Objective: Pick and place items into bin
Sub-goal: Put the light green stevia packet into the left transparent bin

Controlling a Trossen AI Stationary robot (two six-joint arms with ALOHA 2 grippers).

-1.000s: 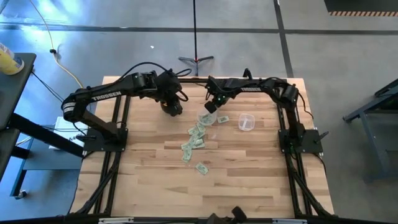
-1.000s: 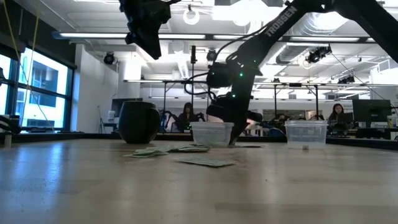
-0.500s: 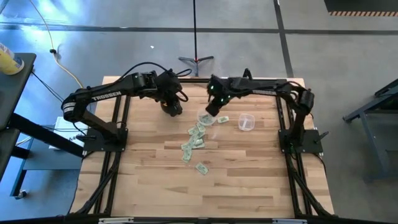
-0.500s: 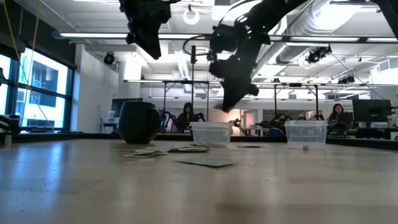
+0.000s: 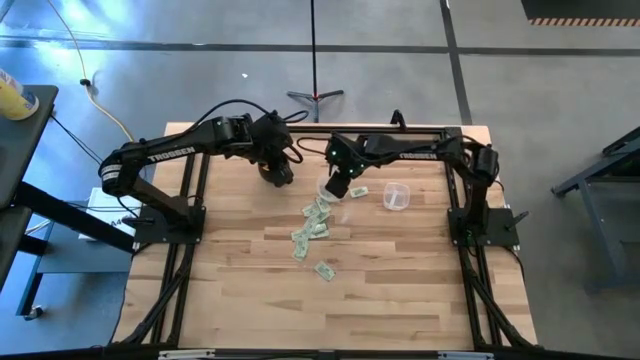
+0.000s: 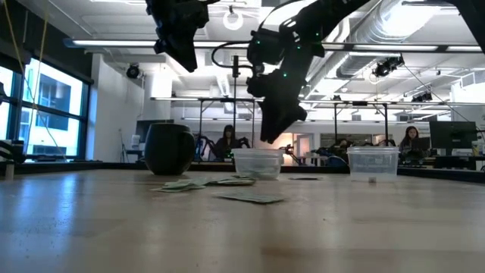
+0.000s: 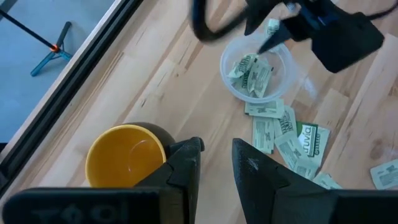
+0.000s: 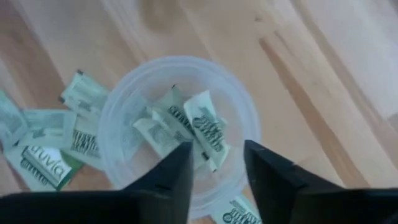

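The clear bowl (image 5: pixel 329 191) (image 8: pixel 112 127) stands at the table's middle far part with several pale-green slips (image 8: pixel 186 127) inside. My right gripper (image 5: pixel 338 186) (image 6: pixel 267 139) hovers just above its rim, fingers a little apart (image 8: pixel 217 152), holding nothing that I can see. One slip (image 7: pixel 272 26) shows right beside its fingertips in the left wrist view; whether it touches them I cannot tell. More slips (image 5: pixel 315 222) (image 7: pixel 283 134) lie flat on the table near the bowl. My left gripper (image 5: pixel 277 172) (image 7: pixel 216 149) waits high above the yellow mug (image 7: pixel 124 158), slightly open.
A smaller clear cup (image 5: pixel 396 196) (image 6: pixel 372 161) stands to the right of the bowl, with a lone slip (image 5: pixel 358 191) between them. The mug (image 6: pixel 168 148) is left of the bowl. One slip (image 5: pixel 324 270) lies apart toward the near edge. The nearest third of the tabletop is bare wood.
My right gripper rose from the table just beyond the bowl's far side, then swung toward the near-left and now hangs over the bowl, tilted downward. The bowl, the mug and the slips on the table have stayed where they were.
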